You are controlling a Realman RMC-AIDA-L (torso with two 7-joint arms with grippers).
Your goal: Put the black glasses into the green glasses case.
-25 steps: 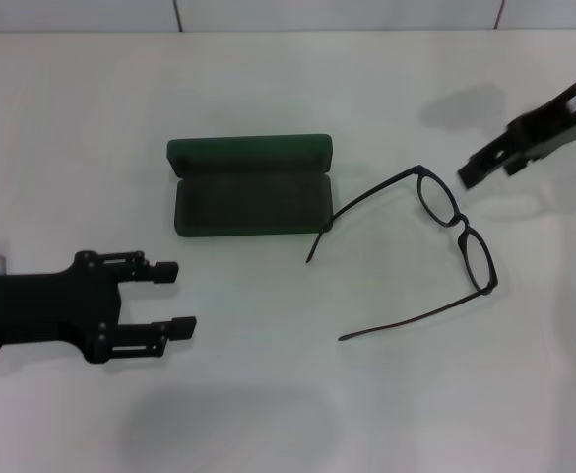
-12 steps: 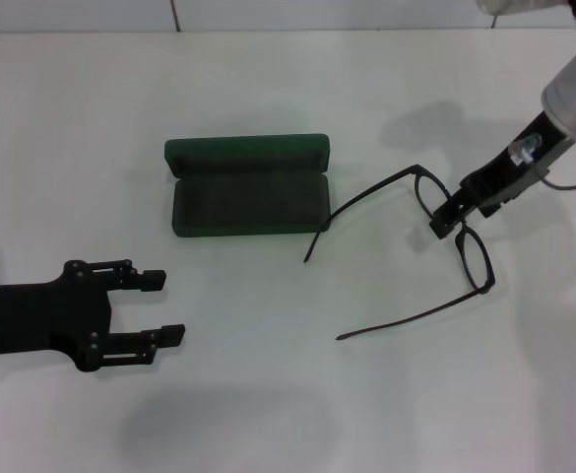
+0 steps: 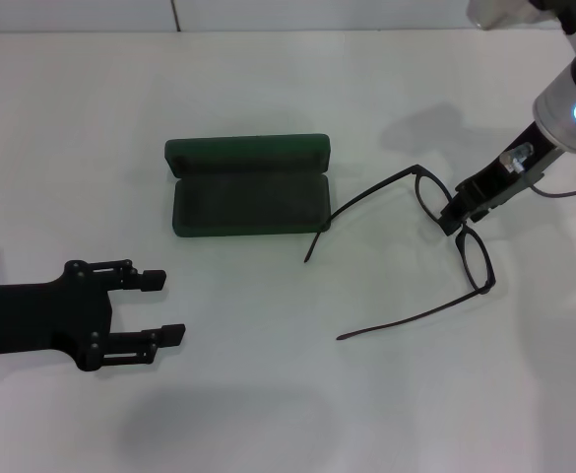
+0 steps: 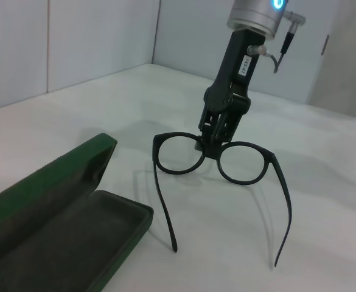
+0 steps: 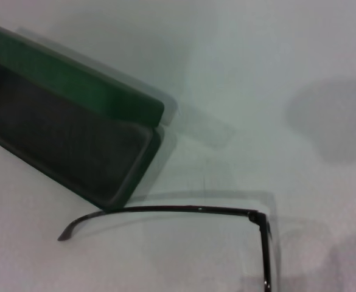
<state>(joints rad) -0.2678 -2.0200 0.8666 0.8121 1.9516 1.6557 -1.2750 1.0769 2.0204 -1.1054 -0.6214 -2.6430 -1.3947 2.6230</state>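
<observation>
Right tool [image 3: 452, 219] has dropped onto black glasses [image 3: 462, 236] since 1 s ago, now closing around the bridge. Green glasses case [image 3: 249, 197] lies open to its left, long axis crosswise; left tool [image 3: 160, 307] idle, fingers apart.

Count: 1 pair of black glasses [image 3: 452, 230], 2 temple arms unfolded. 1 green glasses case [image 3: 249, 185], lid open, at 9 o'clock from glasses. 2 grippers: left gripper [image 3: 158, 307], right gripper [image 3: 452, 219].
</observation>
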